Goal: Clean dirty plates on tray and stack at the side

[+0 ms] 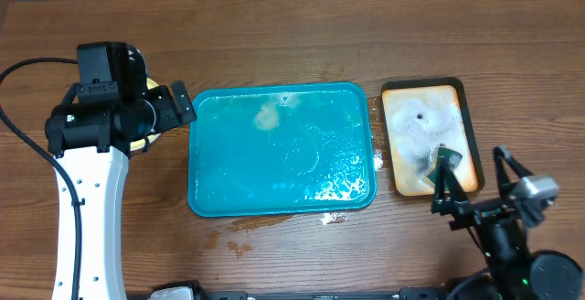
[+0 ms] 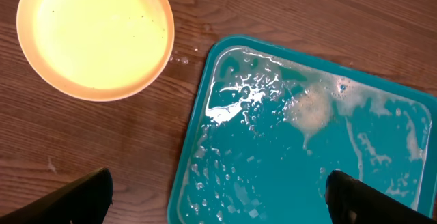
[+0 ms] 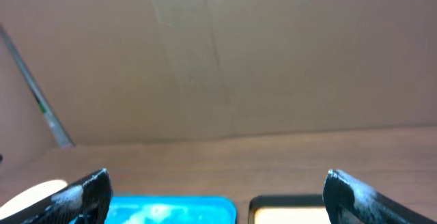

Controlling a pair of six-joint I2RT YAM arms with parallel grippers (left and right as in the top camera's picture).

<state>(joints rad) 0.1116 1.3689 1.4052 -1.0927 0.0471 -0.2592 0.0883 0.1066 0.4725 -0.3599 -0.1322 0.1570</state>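
The tray (image 1: pixel 283 176) carries only suds. A pale yellow plate (image 2: pixel 95 36) sits on the bench (image 1: pixel 274 26) just beside the tray's left edge. The left tool (image 1: pixel 181 104) and right tool (image 1: pixel 472 179) both gape wide and hold nothing. The left tool would best rise straight up, so that it does not nudge the plate.

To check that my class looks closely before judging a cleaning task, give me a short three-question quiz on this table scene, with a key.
1. Where does the yellow plate rest? A) on the teal tray B) on the wooden table beside it C) in a gripper
2. True or false: the left gripper and right gripper both stand open.
3. Fill in: the small tan tray lies on the robot's ___ of the teal tray.
Key: 1 B; 2 true; 3 right.
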